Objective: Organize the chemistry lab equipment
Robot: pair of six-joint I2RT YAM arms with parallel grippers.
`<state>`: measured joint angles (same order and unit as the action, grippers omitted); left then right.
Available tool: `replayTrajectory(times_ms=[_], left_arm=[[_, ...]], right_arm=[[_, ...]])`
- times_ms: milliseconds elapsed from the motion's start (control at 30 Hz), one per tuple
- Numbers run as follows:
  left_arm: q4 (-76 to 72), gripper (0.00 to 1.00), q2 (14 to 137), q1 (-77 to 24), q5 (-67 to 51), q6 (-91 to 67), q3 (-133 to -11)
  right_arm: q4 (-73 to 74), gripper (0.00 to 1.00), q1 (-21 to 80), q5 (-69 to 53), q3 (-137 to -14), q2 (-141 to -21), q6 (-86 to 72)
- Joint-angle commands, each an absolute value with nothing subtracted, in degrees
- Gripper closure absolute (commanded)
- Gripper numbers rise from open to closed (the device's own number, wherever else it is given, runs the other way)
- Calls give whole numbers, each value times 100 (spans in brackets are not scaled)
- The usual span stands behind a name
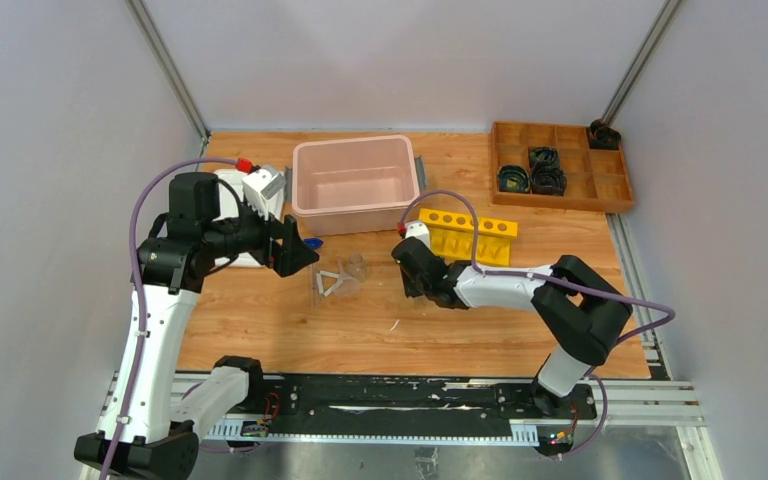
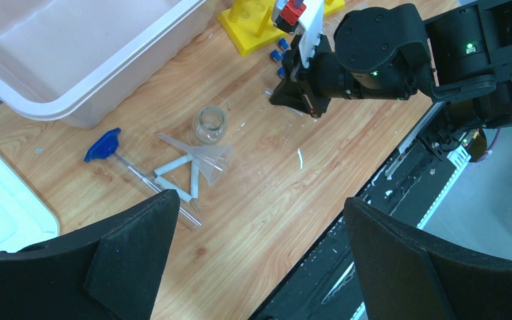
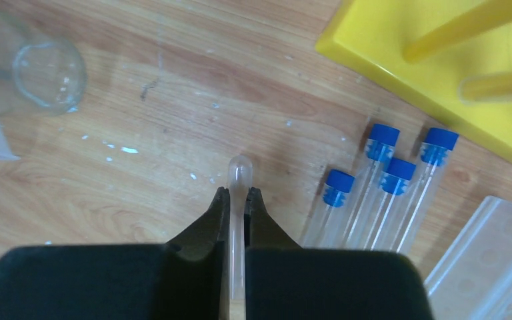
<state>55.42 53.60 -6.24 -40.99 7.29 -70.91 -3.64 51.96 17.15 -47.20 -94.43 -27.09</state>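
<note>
Far left of the yellow rack: left gripper, spread wide, holding nothing, poised above the table. Closer in, left of the yellow rack: beaker and funnel, loose on the table. Just left of the yellow rack: right gripper, pinched shut on one clear tube, rounded end poking forward. Against the yellow rack's near edge: four capped tubes, lying flat, unsorted. Step in hand, by judgement: picking up a tube for racking. Next, probably: lifting, turning upright, carrying the tube left to meet the left gripper.
</note>
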Motion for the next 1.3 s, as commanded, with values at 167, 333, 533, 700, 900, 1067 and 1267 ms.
replayTrajectory(times_ms=[167,333,533,700,900,1067,1267], left_arm=[[5511,0,5160,-659,-4300,694,-6888],[5510,0,5145,-659,-4454,673,-6740],[5485,0,5188,-659,-4790,549,-6671],[4892,0,5227,-659,-5009,-213,-6510],[3487,0,5007,-690,-4965,-1648,-6044],[3330,0,5034,-728,-5027,-1776,-5933],[2898,2,4985,-759,-5254,-2065,-5811]], right_arm=[[358,100,5458,1533,-5740,-8751,-2835],[453,100,5658,1711,-6183,-8286,-2836],[-277,100,5895,1908,-6335,-7740,-3172],[-1013,100,6498,2557,-6568,-7685,-3254],[-1351,100,6800,2792,-6994,-7983,-3531],[-1554,100,6904,2708,-7194,-8142,-3541],[-1677,100,6980,2741,-7257,-8282,-3598]])
